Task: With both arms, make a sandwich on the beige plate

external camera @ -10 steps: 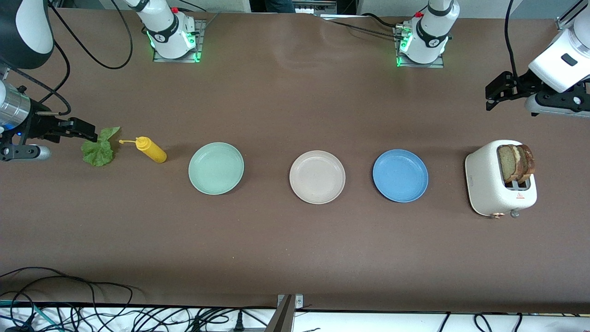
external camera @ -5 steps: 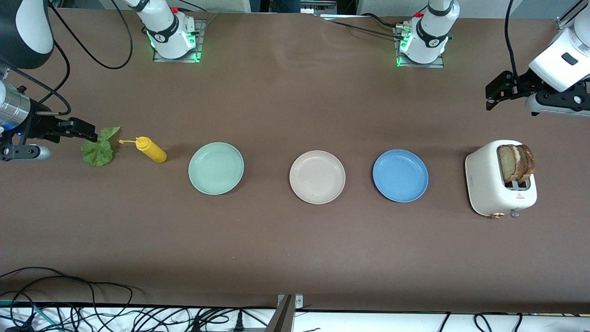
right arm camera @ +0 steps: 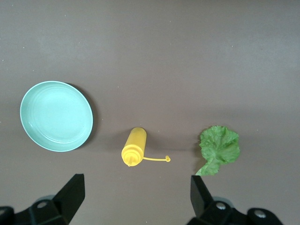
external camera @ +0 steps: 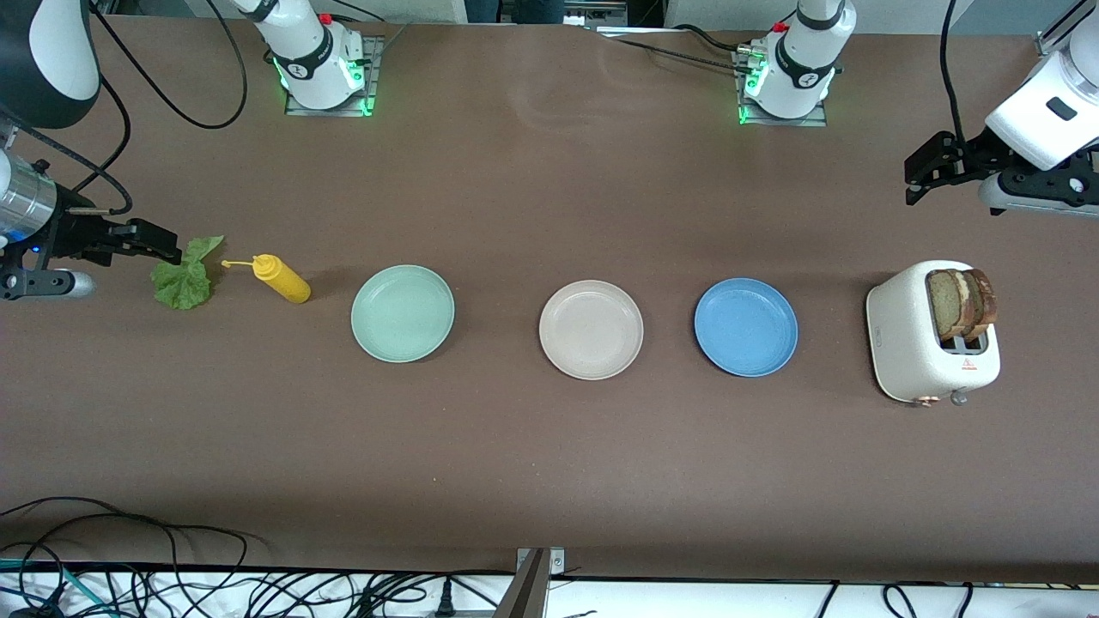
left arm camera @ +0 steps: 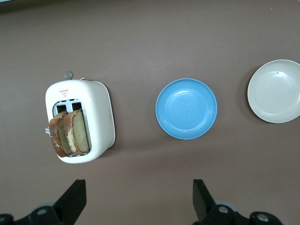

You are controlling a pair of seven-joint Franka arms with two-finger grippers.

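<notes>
While both grippers, left [left arm camera: 136,202] and right [right arm camera: 133,199], hover with fingers spread, seemingly empty, beige plate [external camera: 591,330] sits bare

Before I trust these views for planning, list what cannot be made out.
- Two tan bread slices: lower halves hidden in the white toaster, front and left wrist views.
- Left gripper: fingertips only, body cut off by the left wrist view's edge.
- Right gripper: likewise in its wrist view.
- Ruffled green lettuce leaf: one edge covered by the right gripper, front view.
</notes>
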